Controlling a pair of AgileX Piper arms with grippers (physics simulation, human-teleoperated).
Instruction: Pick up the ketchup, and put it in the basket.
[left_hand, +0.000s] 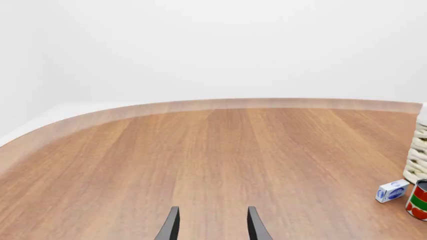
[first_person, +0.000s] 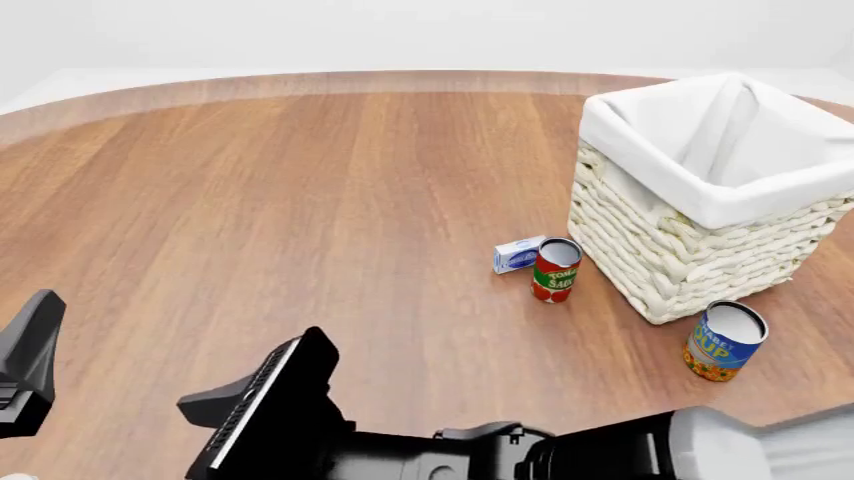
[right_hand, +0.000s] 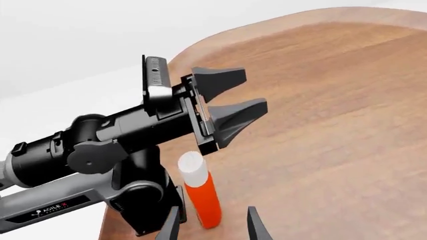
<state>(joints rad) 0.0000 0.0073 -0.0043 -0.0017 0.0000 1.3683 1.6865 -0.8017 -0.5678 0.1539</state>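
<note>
Now | ketchup (right_hand: 200, 192) upright just beyond right end effector (right_hand: 212, 220) | fingers parted, holding nothing.

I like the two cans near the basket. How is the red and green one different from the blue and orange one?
The red and green can is slimmer and looks smaller; the blue and orange can is wider. The red and green can stands beside the small blue and white box at the basket's left side, the blue and orange can alone by its near corner. Both stand upright, with pale tops.

"AGILEX" stands in white on the left arm's grey link (right_hand: 50, 206); labels on the cans are partly readable, that on the small box is too small to read.
</note>
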